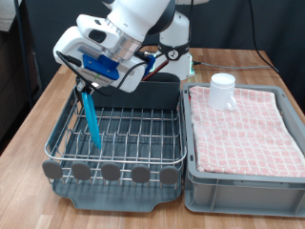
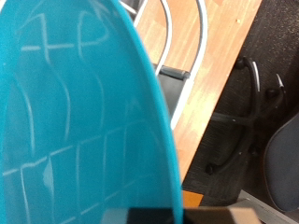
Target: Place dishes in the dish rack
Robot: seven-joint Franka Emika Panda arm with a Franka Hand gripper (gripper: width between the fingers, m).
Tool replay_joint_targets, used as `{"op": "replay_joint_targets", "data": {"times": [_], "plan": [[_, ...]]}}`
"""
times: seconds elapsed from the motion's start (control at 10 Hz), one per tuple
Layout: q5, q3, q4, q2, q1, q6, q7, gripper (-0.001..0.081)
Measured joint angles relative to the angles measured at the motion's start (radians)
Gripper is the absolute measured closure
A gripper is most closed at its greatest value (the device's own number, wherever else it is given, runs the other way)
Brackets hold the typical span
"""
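Observation:
My gripper [image 1: 92, 78] hangs over the left part of the dish rack [image 1: 133, 129], a silver wire grid in a dark grey tray. It is shut on the bright-blue plate [image 1: 91, 119], which stands on edge with its lower rim down among the rack's wires. In the wrist view the plate [image 2: 75, 121] fills most of the picture, with the rack's wire rim [image 2: 200, 42] beyond it. The white mug [image 1: 223, 91] stands upside down on the pink checked cloth in the grey bin [image 1: 243, 181] at the exterior view's right. The wooden spoon stands in the rack's utensil compartment.
The rack's tall grey utensil compartment [image 1: 157, 93] stands at its far side, just behind the arm. The wooden table [image 1: 38, 114] stretches to the exterior view's left of the rack. An office chair [image 2: 276, 140] on dark floor lies past the table's edge.

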Motion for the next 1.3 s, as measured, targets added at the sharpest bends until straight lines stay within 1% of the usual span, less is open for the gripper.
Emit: {"op": "replay_joint_targets", "data": {"times": [0.3, 0.8, 0.9, 1.0, 1.1, 1.2, 1.3], "plan": [[0.039, -0.003, 0.000, 0.011, -0.003, 0.008, -0.007, 0.0787], [0.055, -0.010, -0.004, 0.012, -0.003, 0.008, -0.007, 0.0787], [0.073, -0.010, -0.006, 0.012, -0.003, 0.008, -0.007, 0.0741], [0.093, -0.009, -0.007, 0.012, -0.003, 0.008, -0.011, 0.0741], [0.110, -0.009, -0.007, 0.012, -0.003, 0.008, -0.018, 0.0561], [0.133, -0.009, -0.007, 0.012, -0.003, 0.015, -0.036, 0.0561], [0.170, -0.009, -0.007, 0.011, -0.003, 0.027, -0.068, 0.0385]]}}
